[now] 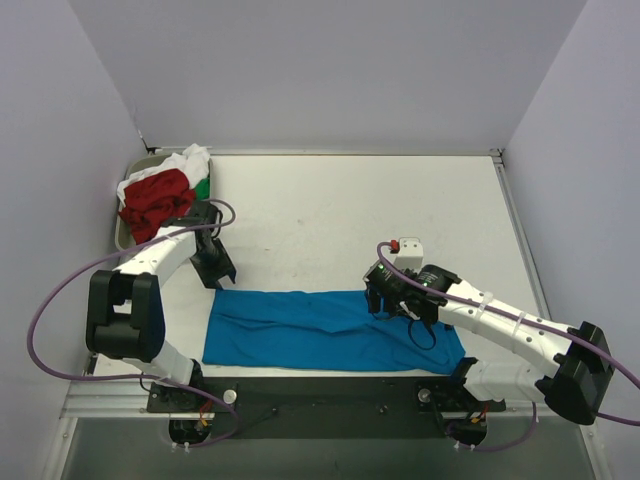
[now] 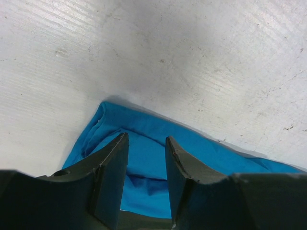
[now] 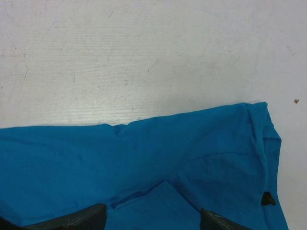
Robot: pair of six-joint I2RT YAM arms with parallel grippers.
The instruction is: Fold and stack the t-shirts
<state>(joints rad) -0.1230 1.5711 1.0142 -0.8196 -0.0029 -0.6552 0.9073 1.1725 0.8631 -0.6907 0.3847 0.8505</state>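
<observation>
The blue t-shirt (image 1: 330,330) lies as a wrinkled strip at 6 o'clock on the table (image 1: 350,200), with a black tag (image 3: 266,199) near its right end. The left gripper (image 2: 146,139) is parted over its 10 o'clock corner. The right gripper (image 3: 152,211) is spread wide and grasps nothing. From above it hides some cloth.

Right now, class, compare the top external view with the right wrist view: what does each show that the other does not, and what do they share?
Only the top external view shows the crumpled red cloth t-shirt, heaped with white cloth and green cloth in the grey metal tray at the table's far left corner. Only the right wrist view shows the small black tag on the bright blue cloth t-shirt. Both show that blue t-shirt lying spread on the white table.
</observation>
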